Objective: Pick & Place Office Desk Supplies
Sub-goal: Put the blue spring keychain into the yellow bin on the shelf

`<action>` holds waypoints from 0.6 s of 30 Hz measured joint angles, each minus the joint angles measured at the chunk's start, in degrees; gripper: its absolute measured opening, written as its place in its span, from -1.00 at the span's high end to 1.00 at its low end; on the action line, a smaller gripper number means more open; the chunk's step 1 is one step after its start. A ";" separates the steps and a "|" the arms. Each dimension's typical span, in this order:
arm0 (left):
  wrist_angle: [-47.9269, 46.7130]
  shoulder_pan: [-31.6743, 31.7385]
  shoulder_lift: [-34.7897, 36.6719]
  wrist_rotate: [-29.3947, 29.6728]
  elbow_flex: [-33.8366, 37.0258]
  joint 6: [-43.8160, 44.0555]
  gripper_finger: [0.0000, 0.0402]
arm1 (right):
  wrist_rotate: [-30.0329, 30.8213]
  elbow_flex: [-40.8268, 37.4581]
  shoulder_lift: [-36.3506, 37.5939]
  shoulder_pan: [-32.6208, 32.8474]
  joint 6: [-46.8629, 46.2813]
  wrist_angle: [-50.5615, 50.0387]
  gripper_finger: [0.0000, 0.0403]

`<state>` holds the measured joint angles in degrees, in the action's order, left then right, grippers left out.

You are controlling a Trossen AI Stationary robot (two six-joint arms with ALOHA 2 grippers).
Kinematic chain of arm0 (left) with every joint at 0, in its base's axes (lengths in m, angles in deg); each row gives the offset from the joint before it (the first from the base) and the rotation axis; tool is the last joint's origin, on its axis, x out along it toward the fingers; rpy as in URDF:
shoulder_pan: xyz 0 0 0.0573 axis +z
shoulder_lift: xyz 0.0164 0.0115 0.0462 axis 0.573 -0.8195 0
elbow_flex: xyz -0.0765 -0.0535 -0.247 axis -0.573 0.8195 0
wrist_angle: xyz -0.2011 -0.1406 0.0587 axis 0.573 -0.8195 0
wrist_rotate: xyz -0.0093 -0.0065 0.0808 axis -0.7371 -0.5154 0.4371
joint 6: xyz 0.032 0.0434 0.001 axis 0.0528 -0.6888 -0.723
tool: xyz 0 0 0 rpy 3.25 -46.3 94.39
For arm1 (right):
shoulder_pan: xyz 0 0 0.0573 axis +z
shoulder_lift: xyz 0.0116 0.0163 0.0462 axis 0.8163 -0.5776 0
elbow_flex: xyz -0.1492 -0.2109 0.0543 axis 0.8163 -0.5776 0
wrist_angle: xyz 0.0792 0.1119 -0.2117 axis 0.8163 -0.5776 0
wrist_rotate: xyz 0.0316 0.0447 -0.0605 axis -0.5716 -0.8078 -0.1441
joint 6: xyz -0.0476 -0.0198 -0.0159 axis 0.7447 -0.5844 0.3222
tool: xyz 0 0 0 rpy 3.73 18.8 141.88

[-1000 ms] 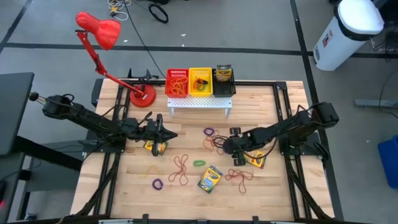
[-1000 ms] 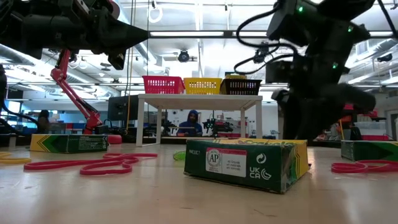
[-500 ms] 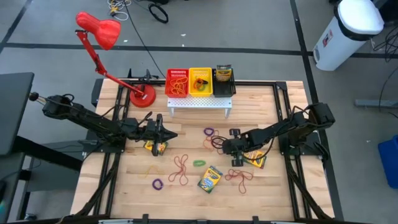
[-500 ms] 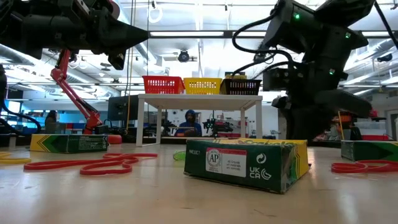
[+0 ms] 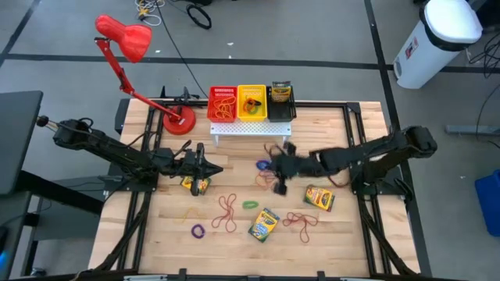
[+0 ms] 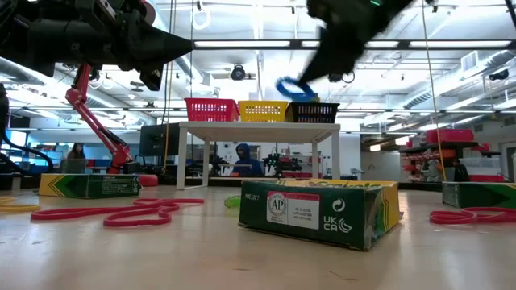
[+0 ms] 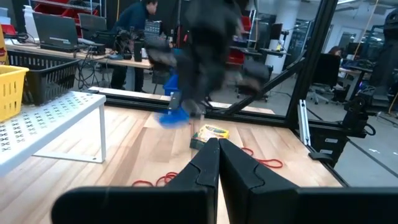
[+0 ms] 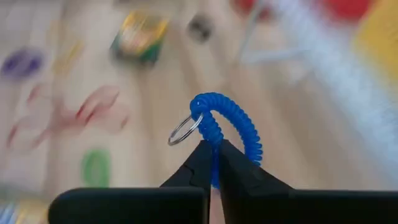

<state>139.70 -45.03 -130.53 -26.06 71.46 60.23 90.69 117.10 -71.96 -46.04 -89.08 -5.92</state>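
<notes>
The blue coiled wrist band [image 8: 225, 127], fitted with a small metal ring, is clamped between the fingers of the right gripper [image 8: 212, 163]. The right gripper [image 5: 281, 165] is raised above the table [image 5: 344, 234], just in front of the white perforated rack [image 5: 248, 129]. In the low view the blue band [image 6: 295, 89] hangs in the air at about the height of the rack's baskets.

Positions relative to the white perforated rack:
- On top of the rack: a red basket [image 5: 222, 102], a yellow basket [image 5: 251, 101] and a black basket [image 5: 281, 100], side by side.
- In front of the rack, on the table: loose rubber bands [image 5: 226, 212] in red, green and purple, plus two crayon boxes, one [image 5: 264, 225] near the front centre and one [image 5: 319, 198] to the right side.
- To the left front of the rack: a third crayon box [image 5: 195, 184], lying just beside the left gripper [image 5: 205, 165].
- Left of the rack: the red desk lamp [image 5: 178, 121].

The left gripper [image 7: 218, 151] is clenched, fingers pressed together with nothing between them, held above the table.
</notes>
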 joint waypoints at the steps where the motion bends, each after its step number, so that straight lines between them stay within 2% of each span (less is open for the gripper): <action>1: -0.13 0.00 0.00 0.00 0.00 0.00 0.94 | 0.47 1.88 -0.04 -1.44 0.74 -0.01 0.94; 7: -0.18 0.00 0.00 0.00 0.00 0.00 0.94 | 0.12 15.04 -3.99 -11.17 3.20 -3.04 0.90; 13: -0.19 0.00 0.00 0.00 0.00 -0.01 0.94 | -0.24 28.81 -12.79 -18.72 6.05 -11.33 0.90; 18: -0.24 -0.01 0.00 0.00 0.00 0.00 0.94 | -0.27 36.31 -18.18 -24.13 7.61 -16.36 0.90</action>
<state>139.45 -45.04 -130.53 -26.06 71.46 60.23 90.42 153.41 -90.14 -70.17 -81.47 -22.28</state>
